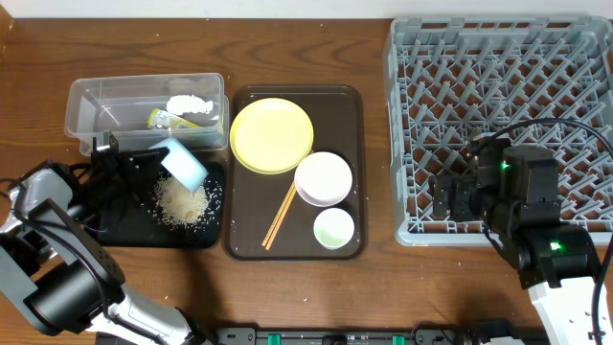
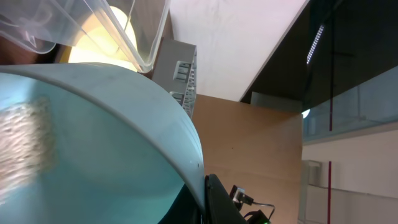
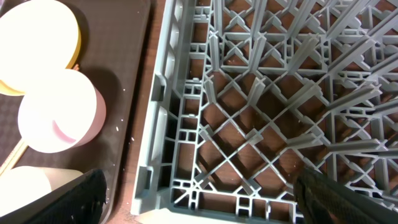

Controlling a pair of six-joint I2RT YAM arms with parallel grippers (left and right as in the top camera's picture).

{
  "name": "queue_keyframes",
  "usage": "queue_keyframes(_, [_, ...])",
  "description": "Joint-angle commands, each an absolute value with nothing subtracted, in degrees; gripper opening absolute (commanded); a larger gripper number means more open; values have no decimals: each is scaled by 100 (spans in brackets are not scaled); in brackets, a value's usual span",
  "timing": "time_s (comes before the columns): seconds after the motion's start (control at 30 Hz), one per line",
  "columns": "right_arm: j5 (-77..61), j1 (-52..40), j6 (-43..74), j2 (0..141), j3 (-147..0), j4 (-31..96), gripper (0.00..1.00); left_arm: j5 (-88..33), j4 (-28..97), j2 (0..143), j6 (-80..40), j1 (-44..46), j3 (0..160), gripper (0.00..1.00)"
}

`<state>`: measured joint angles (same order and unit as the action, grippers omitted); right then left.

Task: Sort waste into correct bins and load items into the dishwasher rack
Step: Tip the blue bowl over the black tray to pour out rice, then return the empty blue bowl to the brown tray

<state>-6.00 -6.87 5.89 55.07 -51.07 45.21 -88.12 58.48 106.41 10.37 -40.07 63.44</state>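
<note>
with left gripper [image 1: 151, 159], clamps the light blue bowl [image 1: 182, 161], tipped above rice scraps [image 1: 182, 203] on the black tray [image 1: 211, 235]. with right gripper [image 1: 448, 196], hovers, fingers spread wide, over the dishwasher rack [image 1: 498, 67], near-left corner. sits on a brown wooden table [image 1: 383, 287]. shows pale wall and ceiling from the left wrist only, and hides most of that gripper behind the bowl.

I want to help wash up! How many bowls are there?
2. The light blue bowl is held tipped over the black tray by the left hand; the white bowl sits on the brown serving tray, next to the yellow plate. None seems hidden.
</note>
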Motion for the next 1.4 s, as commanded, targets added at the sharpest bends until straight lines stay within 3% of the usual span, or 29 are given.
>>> queue_keyframes(0.0, [-624,-639,635,5476,-5249,4528,95,-8600,5734,10650,1160,-4038,6353,6])
queue_keyframes(0.13, [-624,-639,635,5476,-5249,4528,95,-8044,5273,10650,1031,-4038,6353,6])
queue_keyframes(0.3, [-624,-639,635,5476,-5249,4528,95,-7762,5037,10650,-106,-4038,6355,6])
queue_keyframes(0.4, [-624,-639,635,5476,-5249,4545,94,-9021,5089,10650,792,-4016,6355,6])
queue_keyframes(0.53, [-624,-639,635,5476,-5249,4589,94,-8816,5013,10641,1061,-4027,6361,6])
queue_keyframes(0.63, [-622,-639,635,5476,-5249,4600,94,-8283,4978,10641,405,-4045,6361,6])
queue_keyframes(0.73, [-622,-639,635,5476,-5249,4598,94,-9024,5004,10632,884,-4042,6361,6])
queue_keyframes(0.93, [-624,-639,635,5476,-5249,4606,94,-8392,4703,10621,467,-4060,6366,6])
queue_keyframes(1.07, [-622,-639,635,5476,-5249,4609,95,-9011,4768,10617,790,-4053,6364,6])
queue_keyframes(1.37, [-622,-639,635,5476,-5249,4606,94,-8864,4884,10501,611,-4036,6364,6])
